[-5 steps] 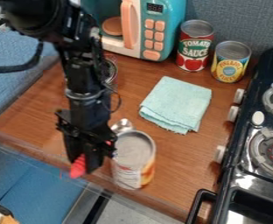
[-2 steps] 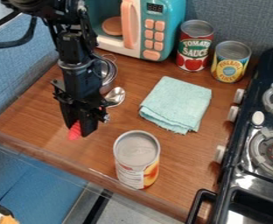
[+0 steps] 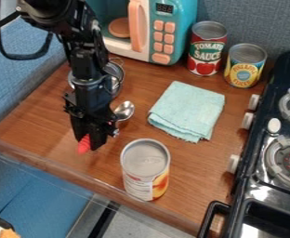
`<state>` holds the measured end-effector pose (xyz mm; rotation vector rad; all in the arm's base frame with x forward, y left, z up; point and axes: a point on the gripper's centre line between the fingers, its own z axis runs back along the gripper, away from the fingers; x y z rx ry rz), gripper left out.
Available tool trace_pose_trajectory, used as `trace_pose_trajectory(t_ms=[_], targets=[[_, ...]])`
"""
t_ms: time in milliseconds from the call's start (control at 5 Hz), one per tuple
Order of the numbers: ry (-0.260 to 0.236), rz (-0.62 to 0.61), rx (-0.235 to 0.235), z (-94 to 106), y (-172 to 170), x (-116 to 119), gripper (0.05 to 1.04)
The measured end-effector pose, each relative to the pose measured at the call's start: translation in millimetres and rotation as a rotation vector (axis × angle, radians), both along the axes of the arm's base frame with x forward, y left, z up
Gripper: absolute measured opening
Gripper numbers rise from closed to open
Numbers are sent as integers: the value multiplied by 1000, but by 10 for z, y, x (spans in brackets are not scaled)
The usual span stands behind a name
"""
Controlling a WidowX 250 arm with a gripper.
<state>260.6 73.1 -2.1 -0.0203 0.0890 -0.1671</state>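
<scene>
A brown wood-grain counter point(image 3: 191, 167) adjoins a black toy stove point(image 3: 272, 197). A turquoise-and-white toy microwave point(image 3: 186, 25) stands behind a folded pale-green cloth point(image 3: 187, 111). Left of an upright, orange-and-white-labelled metal can point(image 3: 146, 169), the black gripper point(image 3: 89, 143) has its fingers clenched around a silver spoon point(image 3: 124, 110) with a red handle.

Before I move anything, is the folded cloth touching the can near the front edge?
Apart: the camera view shows brown countertop between the folded cloth and that can.

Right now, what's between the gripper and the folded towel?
In the camera view, the shiny end of the spoon is between the gripper and the towel.
</scene>
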Motion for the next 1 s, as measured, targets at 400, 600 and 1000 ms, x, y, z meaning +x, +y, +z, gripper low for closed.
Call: trace_pose_trajectory(t_ms=[400,600,1000], targets=[[-20,35,-7,-107,69,23,505],[-31,22,-12,-55,55,-15,816],[-223,9,-37,498,84,-23,1009]])
